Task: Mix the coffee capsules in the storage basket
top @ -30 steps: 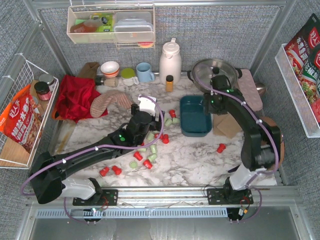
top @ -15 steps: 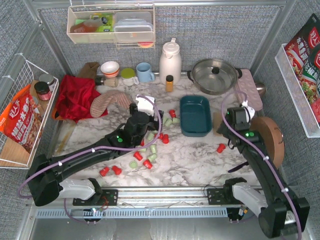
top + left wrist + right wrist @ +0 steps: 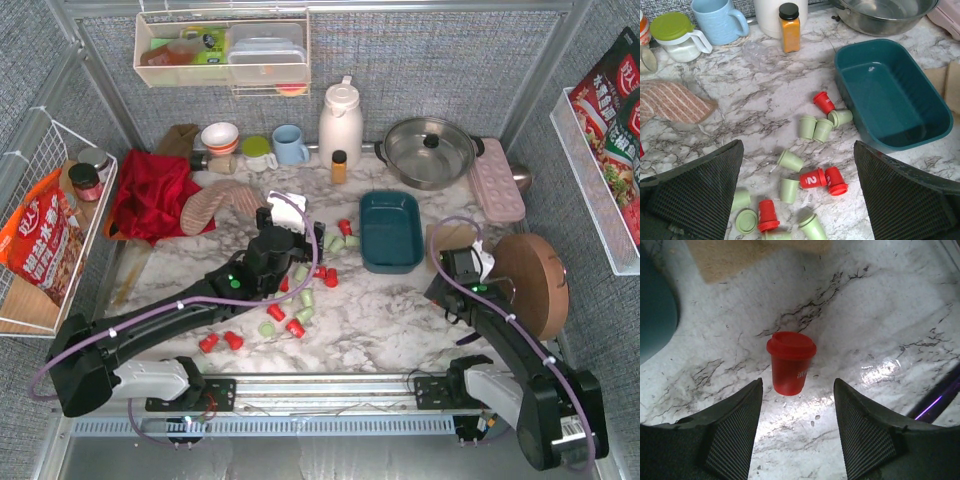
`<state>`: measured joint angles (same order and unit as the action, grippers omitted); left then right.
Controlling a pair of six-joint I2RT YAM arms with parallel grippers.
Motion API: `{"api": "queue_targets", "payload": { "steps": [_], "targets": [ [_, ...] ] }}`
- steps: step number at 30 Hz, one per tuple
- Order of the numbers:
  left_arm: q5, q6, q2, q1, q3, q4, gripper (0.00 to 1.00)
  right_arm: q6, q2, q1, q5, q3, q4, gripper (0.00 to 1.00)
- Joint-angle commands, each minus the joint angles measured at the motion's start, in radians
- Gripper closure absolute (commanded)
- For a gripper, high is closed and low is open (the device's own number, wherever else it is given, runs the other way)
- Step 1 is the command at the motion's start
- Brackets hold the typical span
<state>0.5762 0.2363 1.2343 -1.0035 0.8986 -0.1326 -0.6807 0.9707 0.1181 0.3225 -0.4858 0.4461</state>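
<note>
The dark teal storage basket stands empty right of centre; it also shows in the left wrist view. Several red and mint green coffee capsules lie scattered on the marble to its left, and show in the left wrist view. My left gripper hovers over them, open and empty. My right gripper is low over the table right of the basket, open. A lone red capsule lies just ahead of its fingertips, untouched; the gripper hides it in the top view.
A steel pot, white thermos, amber spice bottle and blue mug line the back. A pink tray and round wooden board are at the right. An oven mitt and red cloth lie at the left.
My right arm has drawn back from beside the basket and come down over the lone red capsule. My left gripper has hardly moved.
</note>
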Motion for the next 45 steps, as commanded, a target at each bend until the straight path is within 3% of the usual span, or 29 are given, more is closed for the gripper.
{"api": "queue_targets", "payload": {
  "steps": [1, 8, 23, 26, 33, 40, 42, 45],
  "targets": [
    [0.010, -0.013, -0.011, -0.003, -0.002, -0.038, 0.01, 0.018, 0.054, 0.002, -0.010, 0.009, -0.140, 0.37],
    [0.010, -0.017, -0.010, -0.004, -0.004, -0.041, 0.01, 0.050, 0.181, -0.002, 0.000, -0.058, -0.098, 0.39],
    [0.015, -0.024, -0.004, -0.004, -0.002, -0.041, 0.01, 0.057, 0.306, -0.010, -0.023, -0.119, -0.075, 0.56],
    [0.019, -0.025, -0.007, -0.004, -0.003, -0.042, 0.01, 0.068, 0.301, -0.008, -0.028, -0.120, -0.079, 0.63],
    [0.024, -0.028, 0.001, -0.004, -0.005, -0.044, 0.01, 0.088, 0.207, 0.009, -0.048, -0.138, -0.039, 0.66],
    [0.026, -0.031, 0.026, -0.004, -0.002, -0.046, 0.01, 0.162, 0.052, 0.113, 0.029, -0.313, 0.055, 0.66],
    [0.027, -0.029, 0.039, -0.004, -0.001, -0.046, 0.01, 0.226, 0.046, 0.165, 0.064, -0.363, 0.013, 0.66],
    [0.031, -0.015, 0.065, -0.004, 0.003, -0.045, 0.01, 0.340, 0.080, 0.215, 0.001, -0.385, -0.134, 0.66]
  ]
}}
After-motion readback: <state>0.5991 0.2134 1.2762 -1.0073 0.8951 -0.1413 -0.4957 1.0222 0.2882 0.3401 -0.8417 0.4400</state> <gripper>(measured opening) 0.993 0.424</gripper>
